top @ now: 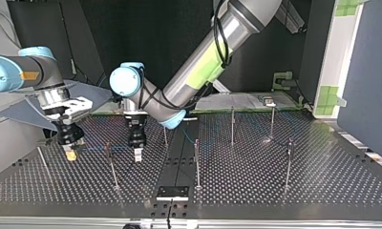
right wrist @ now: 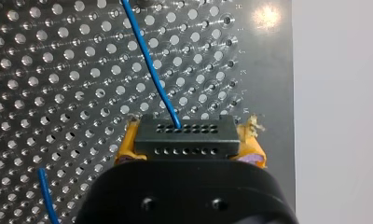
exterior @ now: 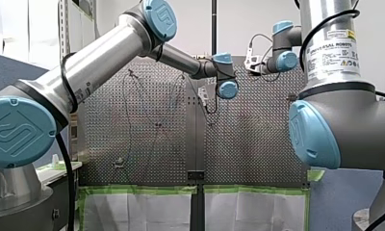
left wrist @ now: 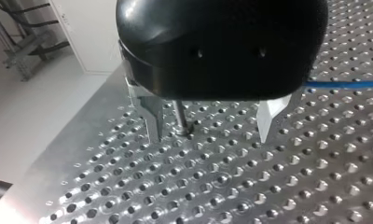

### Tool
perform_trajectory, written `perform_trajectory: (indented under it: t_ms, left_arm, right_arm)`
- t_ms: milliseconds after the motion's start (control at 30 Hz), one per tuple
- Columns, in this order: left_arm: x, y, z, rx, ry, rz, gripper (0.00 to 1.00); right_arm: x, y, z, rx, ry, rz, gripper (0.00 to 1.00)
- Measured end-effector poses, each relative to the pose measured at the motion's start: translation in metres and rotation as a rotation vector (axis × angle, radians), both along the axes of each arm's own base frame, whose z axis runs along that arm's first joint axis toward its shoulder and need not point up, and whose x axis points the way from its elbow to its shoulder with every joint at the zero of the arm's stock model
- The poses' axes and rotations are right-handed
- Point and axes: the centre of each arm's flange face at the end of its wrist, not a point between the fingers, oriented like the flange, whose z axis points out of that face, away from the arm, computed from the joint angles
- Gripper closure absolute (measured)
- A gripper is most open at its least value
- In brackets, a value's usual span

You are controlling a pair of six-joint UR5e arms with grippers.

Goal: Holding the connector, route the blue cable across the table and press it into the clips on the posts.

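**Connector held on the right, left jaws open at a post**

My right gripper (top: pixel 70 153) is clamped on the black connector (right wrist: pixel 184 138). Its yellow pads (right wrist: pixel 126 147) press on both ends of the block, low over the table (top: pixel 275 191) near the top view's left edge. The blue cable (right wrist: pixel 152 60) leaves the connector's face and runs ahead of the gripper over the perforated plate. A second short stretch of blue shows beside the gripper body.

My left gripper (left wrist: pixel 210 135) is released and grips nothing. Its metal fingers (left wrist: pixel 154 122) are spread wide with their tips just above the plate. In my left wrist view a thin post (left wrist: pixel 181 116) shows in the gap, nearer one finger than the other. I cannot tell whether it stands between the tips or behind them. A blue strand passes to one side of that gripper, clear of both fingers.

In the top view my two grippers hang near each other, with a post between them. More posts stand well apart toward that view's right.
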Motion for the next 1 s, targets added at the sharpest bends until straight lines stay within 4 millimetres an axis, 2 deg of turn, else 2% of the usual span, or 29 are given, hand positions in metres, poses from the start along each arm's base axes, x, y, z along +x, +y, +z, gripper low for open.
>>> perform_trajectory:
  t_ms: [433, 633, 1000]
  left_arm:
    - [-0.009, 0.002, -0.006, 0.029, 0.065, -0.011, 0.0]
    - [-0.027, 0.001, 0.0, 0.016, 0.096, -0.033, 0.0]
    - [-0.07, -0.008, 0.03, 0.015, 0.061, -0.133, 0.0]
  right_arm:
    - [0.0, 0.001, 0.0, 0.001, 0.001, 0.001, 1.0]
    - [0.0, 0.001, 0.0, 0.002, 0.002, 0.001, 1.0]
    - [0.001, 0.002, 0.001, 0.003, 0.003, 0.004, 1.0]
